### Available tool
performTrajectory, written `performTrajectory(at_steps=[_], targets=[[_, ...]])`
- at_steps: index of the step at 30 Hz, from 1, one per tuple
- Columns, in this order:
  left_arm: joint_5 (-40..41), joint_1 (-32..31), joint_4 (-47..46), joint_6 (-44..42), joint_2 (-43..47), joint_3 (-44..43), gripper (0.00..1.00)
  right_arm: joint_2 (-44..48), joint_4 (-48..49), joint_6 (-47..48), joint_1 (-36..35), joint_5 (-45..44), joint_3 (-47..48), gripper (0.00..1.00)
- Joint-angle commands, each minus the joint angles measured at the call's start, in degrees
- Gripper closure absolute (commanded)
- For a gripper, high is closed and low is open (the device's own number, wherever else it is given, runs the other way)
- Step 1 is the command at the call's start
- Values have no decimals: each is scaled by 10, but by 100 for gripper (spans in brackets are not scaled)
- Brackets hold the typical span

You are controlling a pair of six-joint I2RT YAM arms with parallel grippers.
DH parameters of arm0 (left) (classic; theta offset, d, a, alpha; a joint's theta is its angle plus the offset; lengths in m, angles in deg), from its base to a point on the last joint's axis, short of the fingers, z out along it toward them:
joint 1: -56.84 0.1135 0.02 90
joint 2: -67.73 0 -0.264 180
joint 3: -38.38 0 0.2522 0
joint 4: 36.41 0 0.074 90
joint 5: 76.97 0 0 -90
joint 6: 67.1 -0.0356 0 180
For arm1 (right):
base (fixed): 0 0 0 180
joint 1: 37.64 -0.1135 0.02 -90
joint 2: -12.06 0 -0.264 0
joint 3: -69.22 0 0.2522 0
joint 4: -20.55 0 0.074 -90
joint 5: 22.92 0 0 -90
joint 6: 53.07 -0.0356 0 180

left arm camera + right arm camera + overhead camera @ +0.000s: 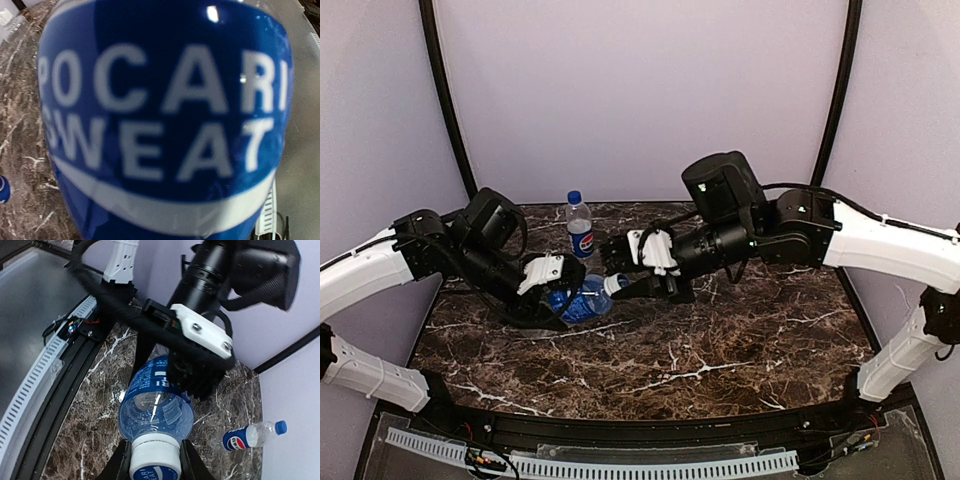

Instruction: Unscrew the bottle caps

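Note:
My left gripper (560, 290) is shut on a clear bottle with a blue Pocari Sweat label (582, 298) and holds it on its side well above the table. The label fills the left wrist view (165, 115) and hides my left fingers there. The bottle's cap (154, 457) has white ribbed sides and a blue printed top, and it points at my right gripper (154, 465). The right jaws close on the cap's two sides. The cap also shows in the top view (617, 284). The Pepsi bottle (580, 232) stands behind with its blue cap (574, 197) on. An unlabelled bottle is out of view.
The dark marbled table (720, 350) ends in a black rail and a white perforated strip (620, 465) at the near edge. The Pepsi bottle also shows in the right wrist view (250, 436). Black frame posts (445, 100) stand at the back corners.

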Motion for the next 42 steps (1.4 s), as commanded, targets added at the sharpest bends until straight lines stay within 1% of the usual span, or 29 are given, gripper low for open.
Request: performTrajectory(at_steps=[1, 5, 7, 9, 11, 13, 14, 15, 16, 17, 18, 19, 20, 21, 23, 25, 28, 32, 35, 38, 42], targets=[[-139, -14, -24, -36, -14, -42, 74, -46, -85, 226, -64, -97, -2, 100], [-140, -14, -21, -38, -14, -39, 74, -50, -82, 273, -68, -158, 6, 100], [-134, -14, -25, -36, -11, -35, 74, -36, -29, 277, -68, -180, -14, 100], [-120, -15, -36, -30, -8, -30, 74, -17, 28, 257, -69, -192, -40, 76], [-95, -14, -51, -24, -3, -20, 73, 2, 86, 208, -67, -192, -54, 48], [-54, -14, -77, -20, 3, -5, 73, 21, 118, 136, -59, -189, -56, 28], [-15, -14, -89, -17, 9, 2, 73, 33, 132, 96, -50, -179, -57, 14], [8, -14, -118, -14, 11, 18, 73, 45, 150, 48, -38, -166, -61, 3], [60, -14, -134, -13, 16, 26, 73, 58, 163, -4, -25, -148, -64, 2], [87, -15, -174, -12, 18, 44, 72, 69, 175, -58, -9, -123, -68, 2], [147, -14, -194, -12, 20, 51, 72, 78, 184, -115, 5, -101, -70, 1], [177, -14, -239, -13, 21, 66, 72, 85, 191, -165, 18, -80, -71, 1], [237, -14, -261, -16, 23, 80, 71, 92, 198, -233, 28, -66, -71, 1], [290, -14, -299, -27, 23, 86, 70, 94, 206, -267, 35, -62, -72, 1], [350, -14, -347, -41, 24, 102, 68, 91, 214, -381, 44, -85, -69, 1], [400, -14, -383, -49, 22, 113, 66, 77, 202, -471, 46, -140, -56, 2], [442, -14, -420, -59, 19, 125, 63, 49, 164, -568, 48, -188, -37, 9], [461, -14, -438, -74, 20, 129, 63, 24, 154, -632, 56, -197, -20, 14], [458, -15, -434, -73, 21, 129, 63, 7, 149, -640, 59, -195, 2, 18], [455, -15, -431, -74, 25, 130, 63, 0, 151, -643, 65, -200, 10, 24], [450, -15, -431, -76, 25, 130, 63, -12, 162, -648, 74, -194, 14, 29]])
